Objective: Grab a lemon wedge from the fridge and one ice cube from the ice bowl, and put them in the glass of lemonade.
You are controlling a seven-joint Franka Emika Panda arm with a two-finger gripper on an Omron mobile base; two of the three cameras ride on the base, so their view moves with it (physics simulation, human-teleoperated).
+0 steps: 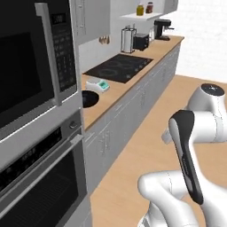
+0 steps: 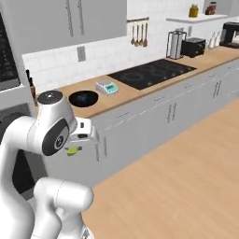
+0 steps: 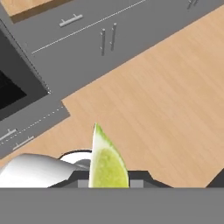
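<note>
Hand view looks down the claw (image 3: pixel 107 177) at a lemon wedge (image 3: pixel 106 162), which stands pinched between the two tips with its pointed end up, above bare wooden floor (image 3: pixel 166 100). Behind the wedge run grey cabinet fronts (image 3: pixel 96 39) with thin bar handles, and a dark oven opening (image 3: pixel 13 87) sits to the wedge's left in that view.

Right base view shows the same wedge as a small yellow-green speck (image 2: pixel 72 150) just under the white wrist, hanging in front of the cabinet fronts and lower than the desk (image 2: pixel 140 93). The tips themselves are hard to make out there, so the grip is read from the hand view. On the desk beyond the wedge sits the black ice bowl (image 2: pixel 84 98), with a small scale (image 2: pixel 107 87) just beside it and a black cooktop (image 2: pixel 154 72) farther along. A toaster (image 2: pixel 193 46) and a coffee machine (image 2: pixel 229 33) stand at the far end of the desk, well apart from the bowl.

Left base view shows most clearly a microwave (image 1: pixel 31 66) stacked over an oven (image 1: pixel 40 177), right beside the bowl (image 1: pixel 90 98). White tiled wall backs the desk, and a shelf (image 1: pixel 141 16) with two jars hangs above its far end.
</note>
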